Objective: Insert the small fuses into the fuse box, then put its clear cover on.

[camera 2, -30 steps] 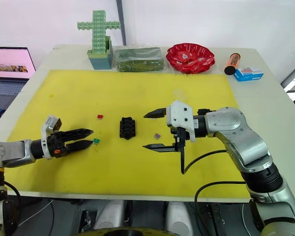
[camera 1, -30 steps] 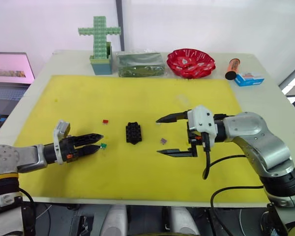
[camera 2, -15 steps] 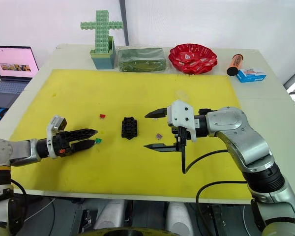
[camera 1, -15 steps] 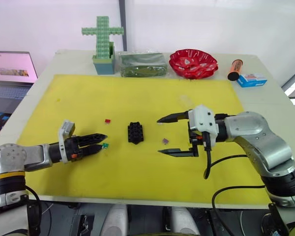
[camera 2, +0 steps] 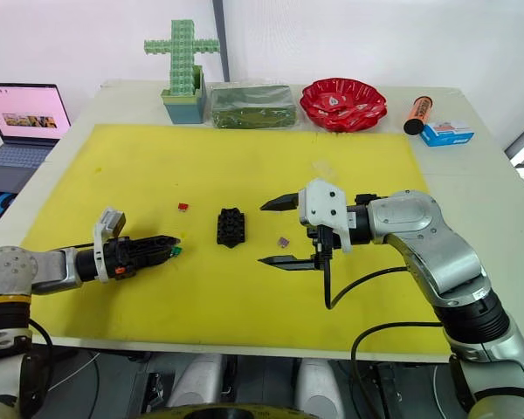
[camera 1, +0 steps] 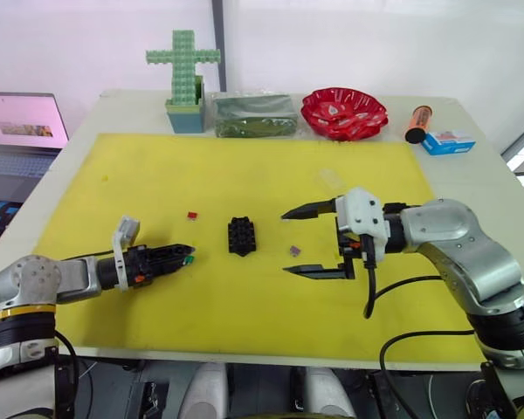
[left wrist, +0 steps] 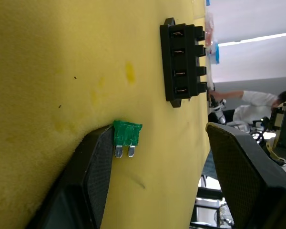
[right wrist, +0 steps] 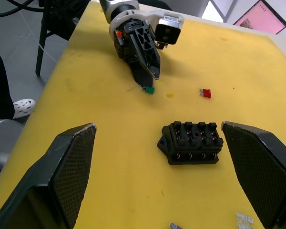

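Noticing our left claw (camera 1: 185, 254) narrowed since earlier, tips around the green fuse (left wrist: 127, 134), not yet pinching, right claw (camera 1: 304, 240) spread wide, black fuse box (camera 1: 241, 235) slots empty

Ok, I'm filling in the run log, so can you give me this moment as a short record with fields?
left end effector: open, low over the mat
green fuse: on the mat, against one left finger, not gripped
box: on the mat between the end effectors, visible slots empty, top uncovered
red fuse: on the mat, left of the box
purple fuse: on the mat, right of the box
right end effector: open wide, right of the box, near the purple fuse
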You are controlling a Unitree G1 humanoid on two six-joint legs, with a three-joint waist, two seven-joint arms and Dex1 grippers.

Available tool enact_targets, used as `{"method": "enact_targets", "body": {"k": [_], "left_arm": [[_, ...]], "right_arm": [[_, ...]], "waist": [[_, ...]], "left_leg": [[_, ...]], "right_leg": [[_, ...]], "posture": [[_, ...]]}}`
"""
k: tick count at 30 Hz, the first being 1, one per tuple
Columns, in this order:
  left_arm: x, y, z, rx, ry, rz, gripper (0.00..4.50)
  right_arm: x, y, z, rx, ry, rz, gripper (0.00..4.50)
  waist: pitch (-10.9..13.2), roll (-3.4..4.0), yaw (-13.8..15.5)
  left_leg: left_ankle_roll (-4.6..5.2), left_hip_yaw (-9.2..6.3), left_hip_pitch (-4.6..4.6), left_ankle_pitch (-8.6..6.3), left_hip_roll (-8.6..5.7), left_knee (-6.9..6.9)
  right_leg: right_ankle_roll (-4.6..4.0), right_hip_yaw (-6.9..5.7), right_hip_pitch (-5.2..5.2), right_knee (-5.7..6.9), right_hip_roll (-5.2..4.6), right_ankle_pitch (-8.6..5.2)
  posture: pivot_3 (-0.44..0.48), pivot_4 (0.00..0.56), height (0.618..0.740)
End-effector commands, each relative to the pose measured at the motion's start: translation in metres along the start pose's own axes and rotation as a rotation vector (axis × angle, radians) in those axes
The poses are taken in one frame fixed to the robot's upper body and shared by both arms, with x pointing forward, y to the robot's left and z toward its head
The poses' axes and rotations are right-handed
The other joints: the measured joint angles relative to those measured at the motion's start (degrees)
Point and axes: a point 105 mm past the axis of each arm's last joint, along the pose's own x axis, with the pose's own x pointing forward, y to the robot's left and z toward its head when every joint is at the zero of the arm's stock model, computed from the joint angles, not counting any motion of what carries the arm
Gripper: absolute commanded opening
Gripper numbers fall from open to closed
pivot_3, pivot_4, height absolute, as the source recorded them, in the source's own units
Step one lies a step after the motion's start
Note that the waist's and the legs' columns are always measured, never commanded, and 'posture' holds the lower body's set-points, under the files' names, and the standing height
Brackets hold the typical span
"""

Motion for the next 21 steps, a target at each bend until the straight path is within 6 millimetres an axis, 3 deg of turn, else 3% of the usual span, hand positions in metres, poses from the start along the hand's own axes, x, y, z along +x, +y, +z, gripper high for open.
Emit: {"method": "enact_targets", "body": {"k": [1,9,17,21], "left_arm": [[-0.001,0.020,-0.009,-0.020,0.032,0.109,2.78],[-0.005,0.023,-0.015,-0.016,0.049,0.127,0.02],[-0.012,0.011,-0.019,0.012,0.048,0.087,0.02],[-0.014,-0.029,-0.020,0.181,0.054,-0.041,0.02]], "right_arm": [[-0.001,0.001,0.013,-0.052,-0.028,-0.001,4.50],[-0.001,-0.001,0.012,-0.046,-0.033,-0.002,4.50],[0.001,-0.003,0.010,-0.024,-0.049,-0.002,4.50],[-0.001,-0.007,0.010,0.015,-0.047,-0.016,4.50]], "waist": [[0.00,0.00,-0.01],[-0.01,0.03,-0.22],[-0.01,0.05,-0.51],[0.03,-0.02,-0.93]], "left_leg": [[0.00,0.00,0.00,0.00,0.00,0.00],[0.00,0.03,-0.01,0.00,0.07,-0.09],[0.00,0.06,0.00,0.00,0.12,-0.24],[0.00,0.09,-0.06,0.00,0.14,-0.38]], "right_leg": [[0.00,0.00,0.00,-0.01,0.00,0.00],[-0.03,0.01,0.00,-0.05,0.00,0.02],[-0.06,0.04,-0.11,-0.11,0.02,0.03],[-0.07,0.10,-0.24,-0.18,0.02,0.03]], "posture": [[0.000,0.150,0.740],[0.000,0.150,0.740],[0.000,0.150,0.740],[0.000,0.150,0.740]]}}
